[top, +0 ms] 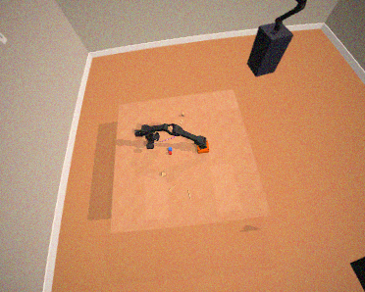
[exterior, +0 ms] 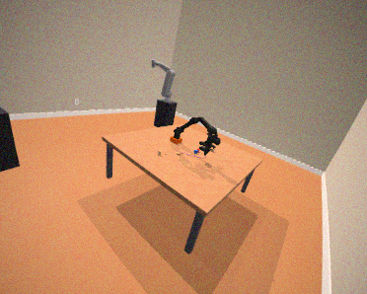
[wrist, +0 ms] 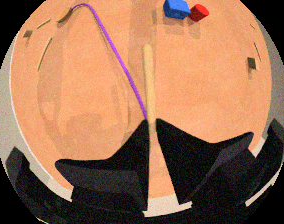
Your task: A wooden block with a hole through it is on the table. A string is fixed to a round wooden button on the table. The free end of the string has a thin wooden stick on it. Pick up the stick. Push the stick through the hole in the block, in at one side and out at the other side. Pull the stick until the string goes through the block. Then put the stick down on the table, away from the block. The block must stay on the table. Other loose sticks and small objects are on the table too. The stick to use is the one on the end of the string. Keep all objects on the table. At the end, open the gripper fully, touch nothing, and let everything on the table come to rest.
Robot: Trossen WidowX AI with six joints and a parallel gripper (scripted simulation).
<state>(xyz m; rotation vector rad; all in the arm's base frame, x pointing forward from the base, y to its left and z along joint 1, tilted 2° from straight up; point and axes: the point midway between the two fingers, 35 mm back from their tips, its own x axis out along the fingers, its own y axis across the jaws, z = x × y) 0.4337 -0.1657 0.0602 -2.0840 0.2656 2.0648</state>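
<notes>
My gripper [wrist: 152, 123] [top: 150, 145] [exterior: 206, 152] is shut on the wooden stick [wrist: 147, 70]. In the wrist view the stick points up the picture from the fingertips. The purple string [wrist: 115, 57] [top: 167, 140] runs from beside the fingertips, nearly straight, then bends to the brown button [wrist: 65, 16] at the upper left. The stick is above the table, clear of any block. Two small brown blocks show, one [wrist: 27, 34] at the far left and one [wrist: 251, 63] at the right of the wrist view. I cannot see a hole in either, so which is the holed block is unclear.
A blue cube [wrist: 176, 9] [top: 170, 148] and a red cylinder [wrist: 199, 12] [top: 170, 153] sit together ahead of the gripper. Loose thin sticks lie at the left [wrist: 44, 53] and right [wrist: 257, 51] of the wrist view. The orange arm base [top: 203, 147] [exterior: 176, 140] stands on the table.
</notes>
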